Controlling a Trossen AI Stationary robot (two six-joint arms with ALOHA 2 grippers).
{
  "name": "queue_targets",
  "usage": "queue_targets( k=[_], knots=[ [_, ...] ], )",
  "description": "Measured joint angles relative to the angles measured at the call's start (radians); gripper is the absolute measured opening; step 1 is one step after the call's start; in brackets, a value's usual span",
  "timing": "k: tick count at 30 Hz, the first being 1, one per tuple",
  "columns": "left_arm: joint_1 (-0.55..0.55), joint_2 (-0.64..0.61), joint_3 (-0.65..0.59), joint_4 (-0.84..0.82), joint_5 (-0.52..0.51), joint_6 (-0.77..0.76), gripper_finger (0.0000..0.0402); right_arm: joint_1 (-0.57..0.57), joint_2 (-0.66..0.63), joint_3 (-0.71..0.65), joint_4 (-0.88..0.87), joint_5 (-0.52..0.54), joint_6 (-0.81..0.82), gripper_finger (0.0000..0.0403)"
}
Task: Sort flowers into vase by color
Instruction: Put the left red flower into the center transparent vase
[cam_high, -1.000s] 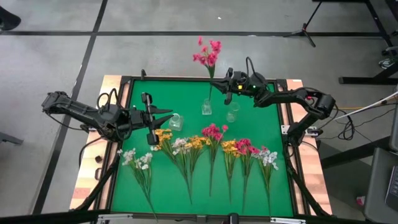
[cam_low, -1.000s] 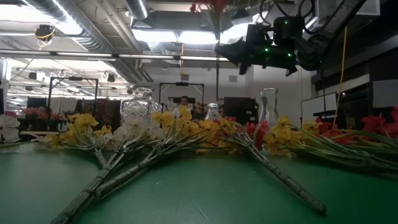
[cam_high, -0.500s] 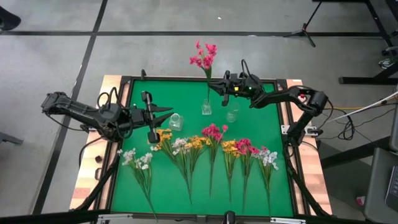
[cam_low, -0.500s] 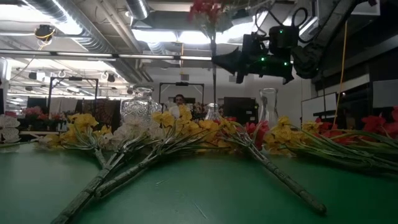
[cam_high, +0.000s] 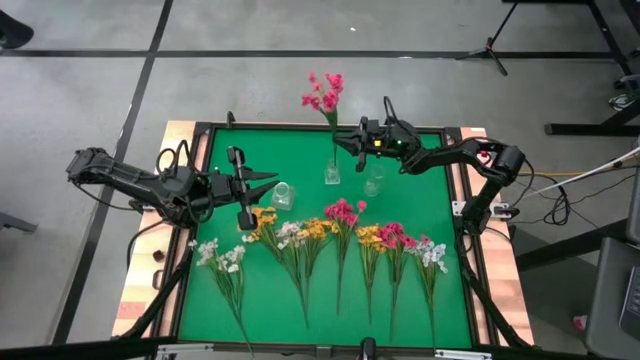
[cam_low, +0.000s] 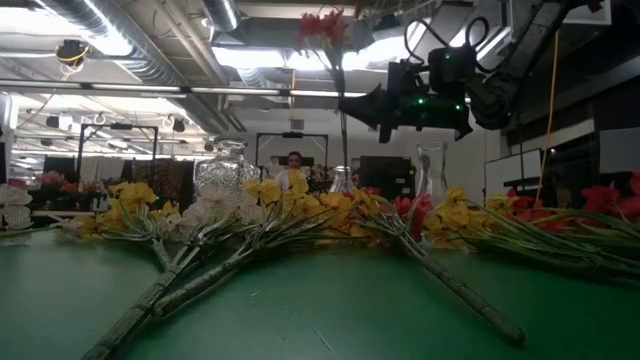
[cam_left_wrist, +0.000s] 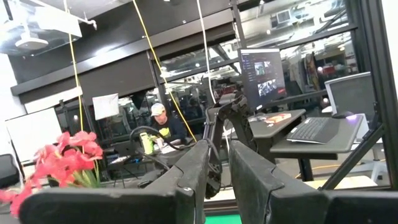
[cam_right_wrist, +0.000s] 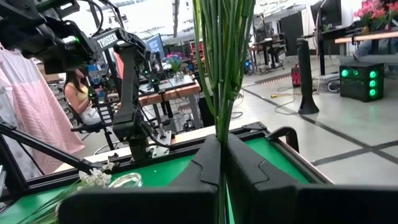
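Flowers (cam_high: 340, 232) lay in a row across the middle of the green mat (cam_high: 400, 300), their stems pointing toward its near edge and their pink, yellow and white heads toward the vases. A separate white sprig (cam_high: 222, 262) lay near the mat's left edge. One pink sprig (cam_high: 325, 95) was off the mat altogether: the right gripper (cam_high: 338, 138) was clenched on its green stem and held it upright at the far edge, with the stem hanging down to the small glass vase (cam_high: 332, 173) there. Whether the stem tip had entered the vase's mouth could not be told. In the right wrist view the bundled stem (cam_right_wrist: 222, 56) rose straight up from between the two dark fingers (cam_right_wrist: 245, 171).

A second clear vase (cam_high: 375, 181) stood just beside the first, toward the right edge, and a rounder glass vase (cam_high: 284, 195) stood nearer the left edge.

The left gripper (cam_high: 268, 182) hovered beside the round vase, its fingers close together with a narrow gap and nothing between them. A person (cam_left_wrist: 163, 124) sat at a desk in the room beyond.
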Motion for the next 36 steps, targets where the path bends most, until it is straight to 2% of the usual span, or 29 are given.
queue_targets(
  k=[8,16,21,31,36],
  knots=[
    [0.0,0.0,0.0,0.0,0.0,0.0,0.0064,0.0,0.0,0.0,-0.015,0.0,0.0,0.0016],
    [0.0,0.0,0.0,0.0,0.0,-0.003,0.0064,0.0,0.0,-0.001,-0.041,0.019,0.002,0.0091],
    [0.0,0.0,0.0,0.0,0.0,-0.004,0.0064,0.0,0.0,-0.001,-0.041,0.019,0.003,0.0121],
    [0.0,0.0,0.0,0.0,0.0,-0.004,0.0064,0.0,-0.003,-0.001,-0.063,0.019,-0.001,0.0131],
    [0.0,0.0,0.0,0.0,0.0,-0.004,0.0064,-0.008,-0.046,-0.001,-0.083,0.019,-0.024,0.0131]
  ],
)
